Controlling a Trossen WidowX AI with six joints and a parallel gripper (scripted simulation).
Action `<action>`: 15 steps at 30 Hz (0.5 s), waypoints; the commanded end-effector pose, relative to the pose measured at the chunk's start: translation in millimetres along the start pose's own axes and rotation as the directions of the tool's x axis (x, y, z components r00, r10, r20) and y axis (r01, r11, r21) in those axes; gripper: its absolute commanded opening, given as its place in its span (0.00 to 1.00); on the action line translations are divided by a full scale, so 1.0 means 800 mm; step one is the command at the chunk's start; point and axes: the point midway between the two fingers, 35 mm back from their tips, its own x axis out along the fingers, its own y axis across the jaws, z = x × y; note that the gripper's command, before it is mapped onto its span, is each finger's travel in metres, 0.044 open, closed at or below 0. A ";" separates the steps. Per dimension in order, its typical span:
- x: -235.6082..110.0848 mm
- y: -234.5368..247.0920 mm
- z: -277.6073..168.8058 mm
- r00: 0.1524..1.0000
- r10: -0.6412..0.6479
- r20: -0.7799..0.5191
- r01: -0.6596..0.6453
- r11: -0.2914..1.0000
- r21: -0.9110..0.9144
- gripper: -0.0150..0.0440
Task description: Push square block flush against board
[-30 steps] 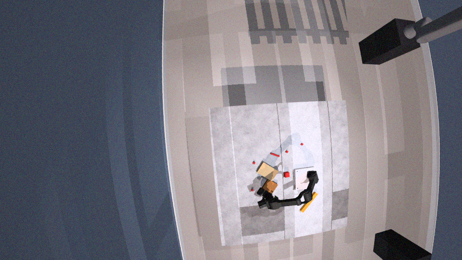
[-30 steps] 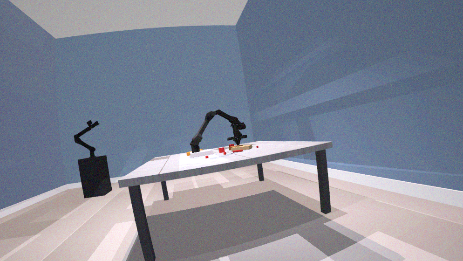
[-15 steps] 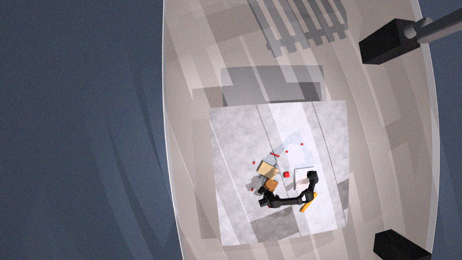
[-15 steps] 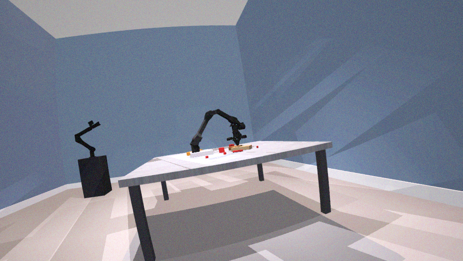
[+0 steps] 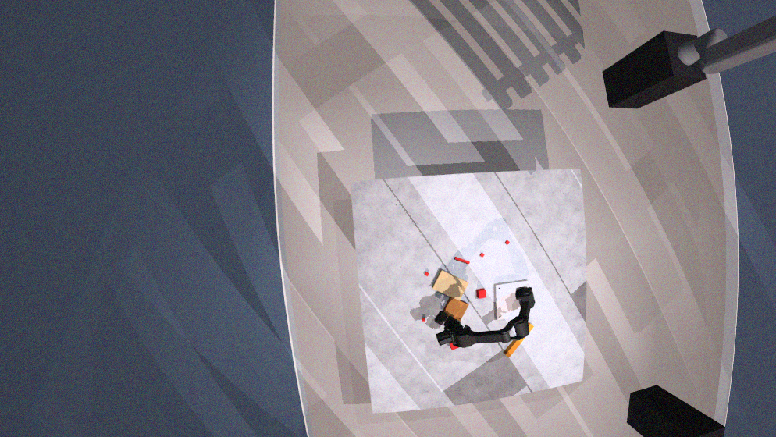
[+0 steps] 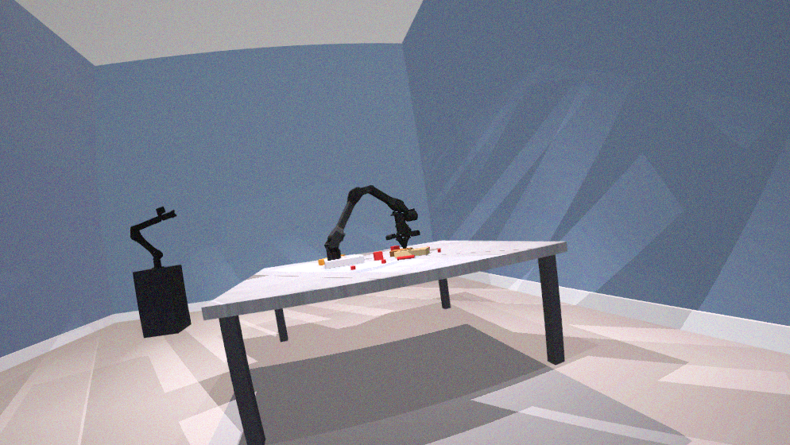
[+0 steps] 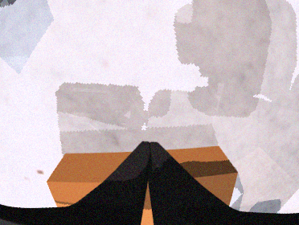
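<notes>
Gripper (image 7: 149, 147) fingers are pressed together with nothing between them, forming one blunt pushing tip set low at the near side of the square block (image 7: 96, 173). In the top view the square block (image 5: 456, 308) lies on the table (image 5: 553, 228) just beside the board (image 5: 450, 283), the paler slab on its far side; whether the two faces already touch cannot be told at this size. Judged step: pushing phase, block being driven toward the board. Next move calls for a short, level push along the table, tip kept low on the block face and centred to prevent rotation, until one whole side seats and one edge aligns. Then withdraw the arm clear of both parts
</notes>
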 end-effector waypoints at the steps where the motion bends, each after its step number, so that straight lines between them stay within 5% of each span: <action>1: 0.009 0.001 -0.015 1.000 0.011 -0.026 -0.011 1.000 0.005 0.25; 15: 0.010 0.004 -0.032 1.000 0.012 -0.027 -0.011 1.000 0.005 0.25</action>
